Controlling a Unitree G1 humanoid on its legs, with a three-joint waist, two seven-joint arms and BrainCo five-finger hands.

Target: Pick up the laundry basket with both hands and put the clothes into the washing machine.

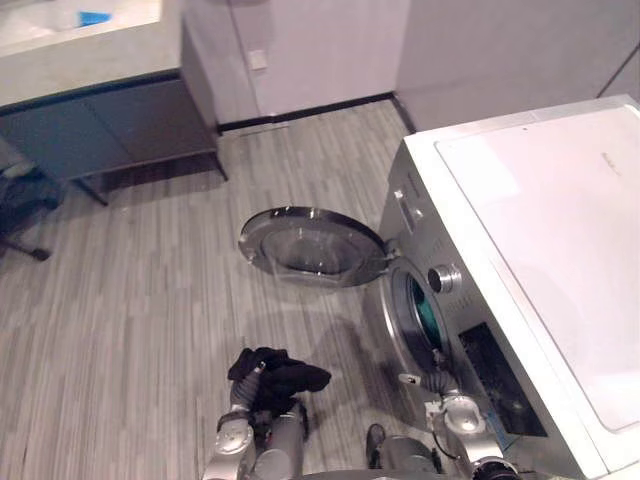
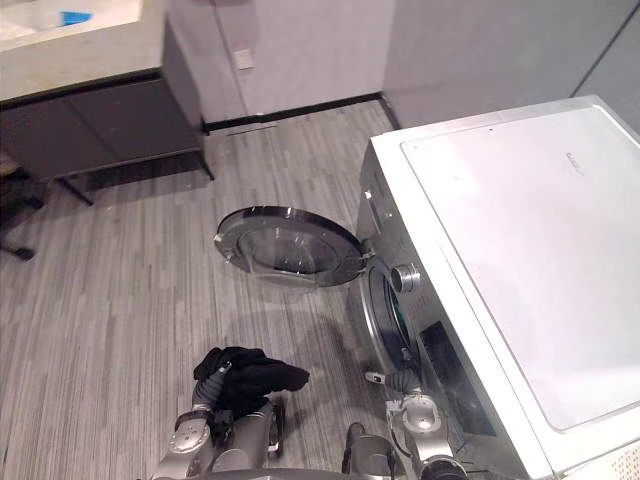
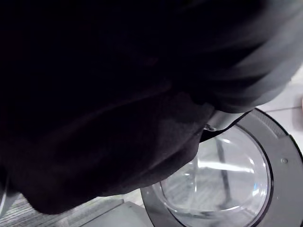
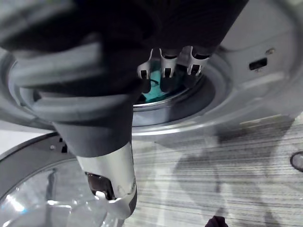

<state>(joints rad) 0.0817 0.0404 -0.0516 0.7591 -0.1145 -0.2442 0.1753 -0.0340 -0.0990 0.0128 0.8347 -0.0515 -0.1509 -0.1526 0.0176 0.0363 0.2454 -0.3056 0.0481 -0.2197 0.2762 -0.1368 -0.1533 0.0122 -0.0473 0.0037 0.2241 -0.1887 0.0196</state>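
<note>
A black garment (image 1: 288,374) hangs bunched off the floor from my left hand (image 1: 246,388), whose fingers are curled into it; in the left wrist view the same black cloth (image 3: 104,118) covers most of what lies ahead. The silver washing machine (image 1: 520,200) stands on the right with its round glass door (image 1: 312,245) swung wide open toward the left. A teal cloth (image 4: 152,93) lies inside the drum. My right hand (image 4: 163,64) hovers just in front of the drum opening with relaxed fingers and nothing in it, low against the machine's front (image 1: 440,385).
A dark cabinet with a pale counter (image 1: 100,110) stands at the back left, a small blue item (image 1: 95,17) on top. A dark chair (image 1: 20,205) sits at the left edge. Grey plank floor (image 1: 150,300) stretches between the cabinet and the machine.
</note>
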